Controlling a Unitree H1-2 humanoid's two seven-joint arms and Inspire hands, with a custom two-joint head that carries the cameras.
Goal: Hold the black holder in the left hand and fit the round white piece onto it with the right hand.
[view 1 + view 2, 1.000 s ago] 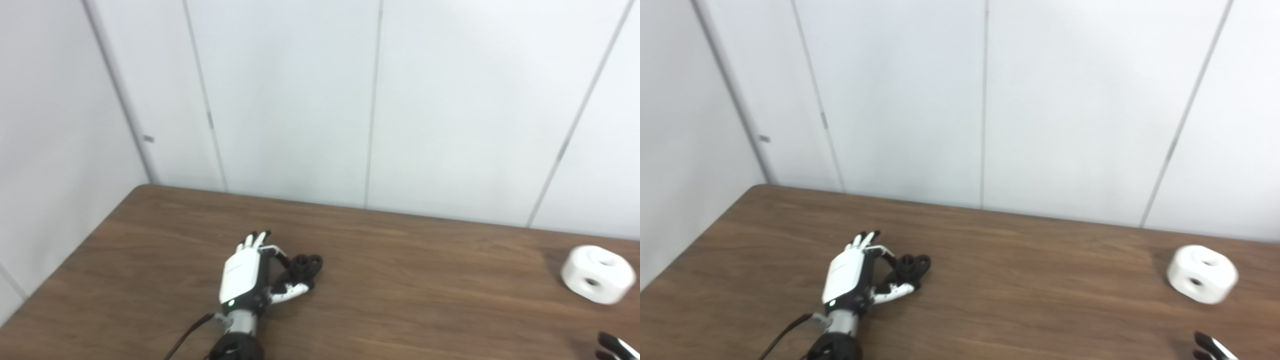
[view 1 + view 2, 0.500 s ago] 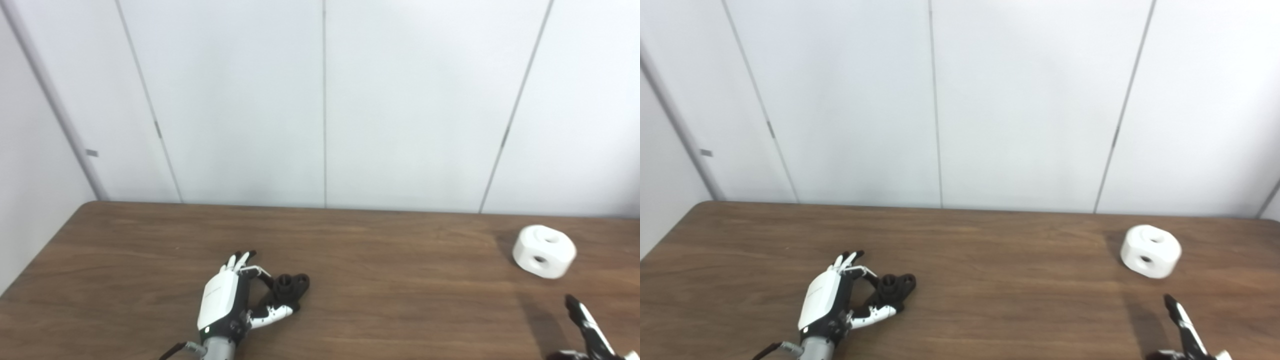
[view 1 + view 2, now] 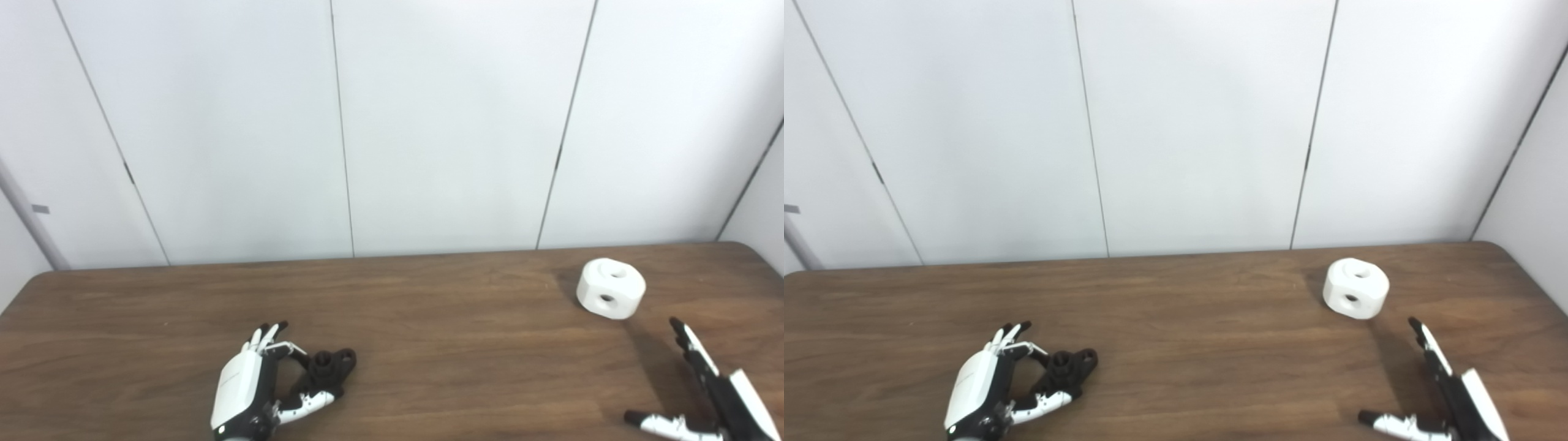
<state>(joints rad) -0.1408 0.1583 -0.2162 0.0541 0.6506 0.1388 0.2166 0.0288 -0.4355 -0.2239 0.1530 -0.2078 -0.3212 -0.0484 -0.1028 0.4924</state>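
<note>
Black holder point(image 3: 327, 366) sits on the table point(image 3: 465, 367) at your far left, and your left robot hand point(image 3: 257, 392) cups it: fingers curl behind it, the thumb lies in front, both touching or nearly so. It looks like a loose wrap, not a lift, since the holder rests on the wood just as it did a second ago. The whole view has swung rightward since then, so read that as your head turning, not as parts sliding.

Moving right, the middle of the table is bare wood. Then comes the round white piece point(image 3: 610, 288), lying near the back right corner, untouched, one hole facing up and another facing you.

At the far right, your right robot hand point(image 3: 704, 392) has come up from the bottom edge, spread wide and holding nothing, fingertips aimed at the white piece but short of it. That is the real change: the reach for the second part has begun. You probably need to extend further forward before closing.
</note>
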